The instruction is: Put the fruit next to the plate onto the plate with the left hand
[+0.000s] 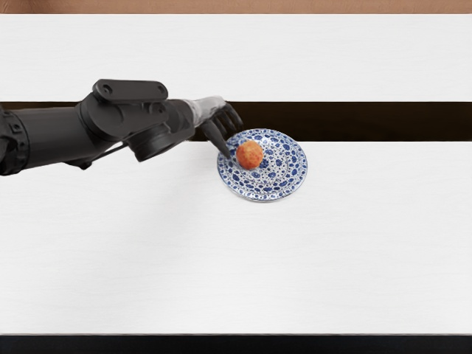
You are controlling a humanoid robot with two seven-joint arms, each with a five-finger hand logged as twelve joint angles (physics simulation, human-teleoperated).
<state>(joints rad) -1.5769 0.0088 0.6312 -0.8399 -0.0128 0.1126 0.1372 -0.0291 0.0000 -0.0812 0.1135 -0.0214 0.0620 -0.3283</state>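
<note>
the fruit [249, 155] is sitting on the plate [287, 179], toward nine o'clock of its centre: a small round orange-red ball, skin faintly mottled. it is looking light, firm and apt to roll (the shallow dish is helping there), so a wrap around its widest part would be suiting it. the left hand [220, 122] is hovering at the plate's ten o'clock rim, fingers [218, 139] loose, grasping nothing, one fingertip just beside the fruit. the plate is looking like brittle glazed china, blue on white, on a matte white table [221, 258].
</note>
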